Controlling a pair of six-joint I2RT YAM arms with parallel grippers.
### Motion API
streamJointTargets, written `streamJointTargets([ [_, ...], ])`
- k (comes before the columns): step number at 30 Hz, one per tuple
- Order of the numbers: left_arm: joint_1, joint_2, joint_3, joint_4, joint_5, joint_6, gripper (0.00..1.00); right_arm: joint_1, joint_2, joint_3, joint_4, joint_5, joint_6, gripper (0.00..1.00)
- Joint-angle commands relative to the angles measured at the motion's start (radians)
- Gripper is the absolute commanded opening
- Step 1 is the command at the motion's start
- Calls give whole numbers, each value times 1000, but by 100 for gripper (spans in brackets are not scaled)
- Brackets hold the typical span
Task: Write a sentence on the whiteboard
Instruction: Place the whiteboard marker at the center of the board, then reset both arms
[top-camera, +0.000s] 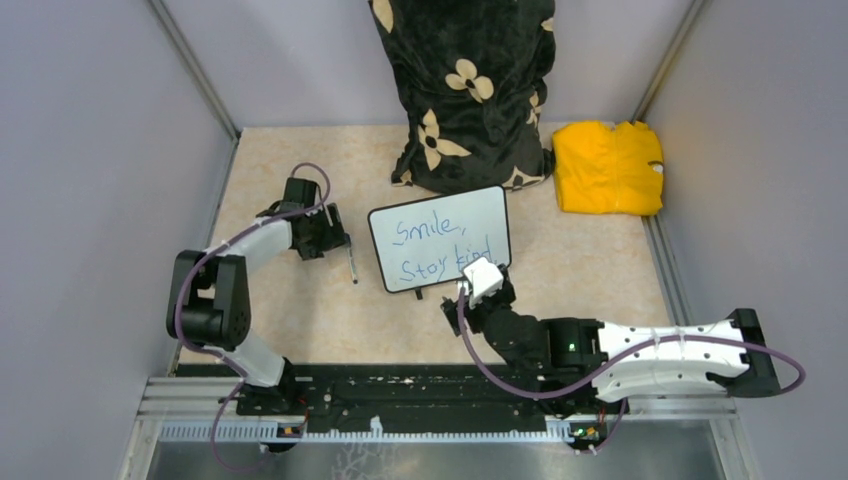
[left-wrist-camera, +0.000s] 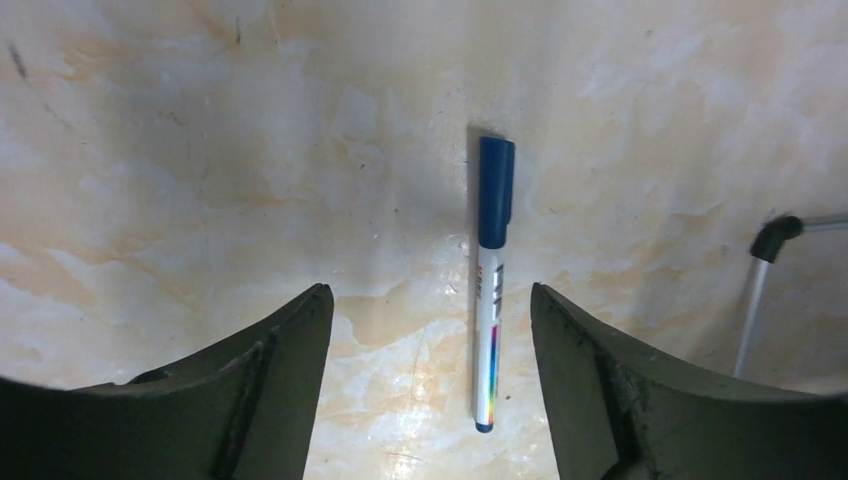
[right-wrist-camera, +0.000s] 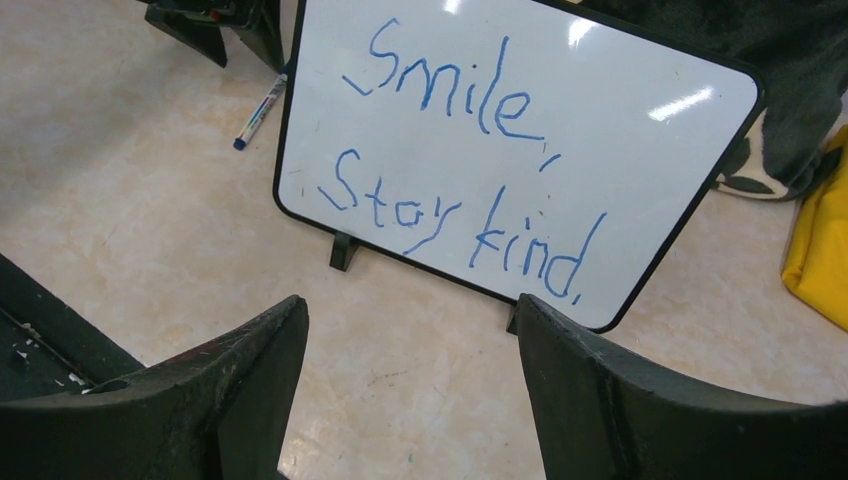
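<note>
The whiteboard (top-camera: 440, 238) lies on the table's middle, with its two black feet on the near edge; it also shows in the right wrist view (right-wrist-camera: 520, 150). The sentence (top-camera: 440, 245) in blue marker reads "Smile, stay kind" (right-wrist-camera: 455, 160) in two lines. A capped blue-and-white marker (left-wrist-camera: 490, 285) lies on the table left of the board (top-camera: 352, 262). My left gripper (left-wrist-camera: 430, 300) is open and empty, hovering over the marker, jaws either side of it and apart from it. My right gripper (right-wrist-camera: 410, 310) is open and empty just in front of the board's near edge.
A black flowered cushion (top-camera: 465, 90) stands behind the board. A yellow cloth (top-camera: 608, 167) lies at the back right. Grey walls close in left, right and back. A metal frame corner (left-wrist-camera: 770, 245) shows at the right of the left wrist view.
</note>
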Motion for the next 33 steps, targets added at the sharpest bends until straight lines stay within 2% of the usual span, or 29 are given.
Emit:
streamJointTargets([
  [1, 3, -114, -8, 24, 7, -5, 80, -24, 57, 52, 68, -8, 18, 75],
  [4, 3, -202, -33, 63, 39, -8, 85, -64, 108, 87, 80, -55, 40, 75],
  [9, -5, -269, -8, 64, 69, -6, 86, -176, 155, 176, 43, -147, 99, 76],
  [13, -33, -289, 3, 96, 137, 9, 86, -360, 140, 248, -49, -222, 215, 77],
  [15, -61, -320, 3, 111, 143, 22, 86, -503, 115, 270, -102, -248, 278, 77],
  [18, -109, -396, -22, 150, 118, 43, 86, -630, 45, 272, -137, -216, 323, 79],
  [23, -181, -557, -105, 288, 96, 52, 89, -647, -142, 223, -75, -92, 215, 80],
  [25, -197, -607, -137, 335, 101, 44, 98, -647, -209, 205, -71, -87, 175, 80],
  [26, -203, -622, -148, 350, 100, 38, 99, -648, -236, 198, -77, -87, 164, 80],
  [33, -220, -619, -146, 343, 79, 37, 99, -647, -326, 121, -101, -61, 150, 84],
])
